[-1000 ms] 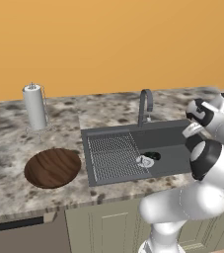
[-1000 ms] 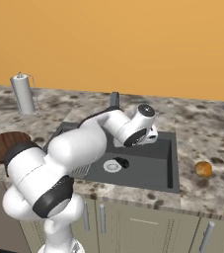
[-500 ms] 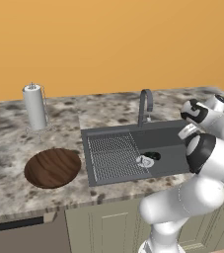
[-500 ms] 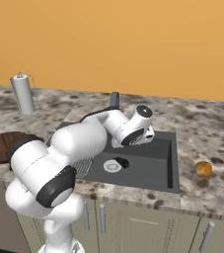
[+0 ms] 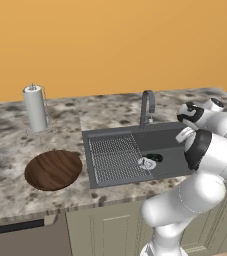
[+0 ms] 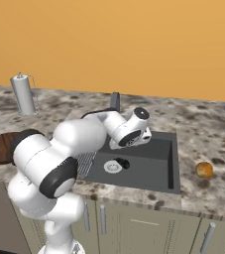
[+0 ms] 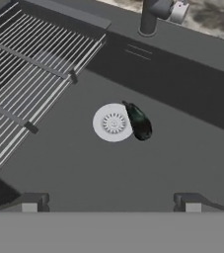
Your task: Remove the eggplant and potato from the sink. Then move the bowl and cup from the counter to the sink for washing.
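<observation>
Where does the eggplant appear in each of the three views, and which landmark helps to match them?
Left base view: eggplant lies right of centre, on the sink floor, just right of the drain.
Right base view: eggplant lies at centre, just right of the drain.
Hand view: eggplant lies at centre, touching the drain's right edge.
Shared landmark: the round silver drain.

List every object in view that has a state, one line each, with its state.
eggplant: in the sink, lying beside the drain, not gripped
potato: out of the sink, on the counter to its right
sink: holds the eggplant, no dishes
bowl: on the counter left of the sink, upright, empty
faucet: no water running
gripper: open, above the sink floor, holding nothing
</observation>
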{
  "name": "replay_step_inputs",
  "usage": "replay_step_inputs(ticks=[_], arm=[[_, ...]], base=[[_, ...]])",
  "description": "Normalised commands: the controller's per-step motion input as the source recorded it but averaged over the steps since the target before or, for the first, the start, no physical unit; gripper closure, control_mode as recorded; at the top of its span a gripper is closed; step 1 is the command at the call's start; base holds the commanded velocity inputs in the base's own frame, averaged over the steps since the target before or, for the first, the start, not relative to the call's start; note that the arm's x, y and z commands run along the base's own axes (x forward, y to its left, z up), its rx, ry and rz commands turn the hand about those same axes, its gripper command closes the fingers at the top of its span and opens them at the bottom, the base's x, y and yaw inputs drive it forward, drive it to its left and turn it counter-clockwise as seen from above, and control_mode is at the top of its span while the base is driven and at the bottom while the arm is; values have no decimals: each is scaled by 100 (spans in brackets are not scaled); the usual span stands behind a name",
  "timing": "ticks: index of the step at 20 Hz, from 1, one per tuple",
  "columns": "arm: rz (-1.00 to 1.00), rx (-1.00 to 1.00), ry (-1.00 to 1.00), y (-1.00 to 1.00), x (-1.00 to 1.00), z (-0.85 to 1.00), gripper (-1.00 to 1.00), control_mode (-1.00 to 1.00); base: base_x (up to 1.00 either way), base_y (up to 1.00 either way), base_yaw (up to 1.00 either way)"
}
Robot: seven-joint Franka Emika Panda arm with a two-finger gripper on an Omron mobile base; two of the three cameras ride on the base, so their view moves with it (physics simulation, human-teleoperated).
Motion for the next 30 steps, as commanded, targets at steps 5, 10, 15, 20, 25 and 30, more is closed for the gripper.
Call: replay_step_inputs(ticks=[5, 10, 15, 20, 25, 30], arm=[[0, 0, 0, 12, 19, -18, -100, -100], [0, 0, 0, 14, 14, -21, -100, -100], [0, 0, 0, 14, 16, -22, -100, -100], [0, 0, 0, 13, 20, -22, -100, -100], [0, -2, 0, 2, 27, -21, -100, -100], [-1, -7, 0, 0, 27, -21, -100, -100]], base=[[0, 0, 0], [0, 0, 0], [0, 0, 0], [0, 0, 0], [0, 0, 0], [0, 0, 0]])
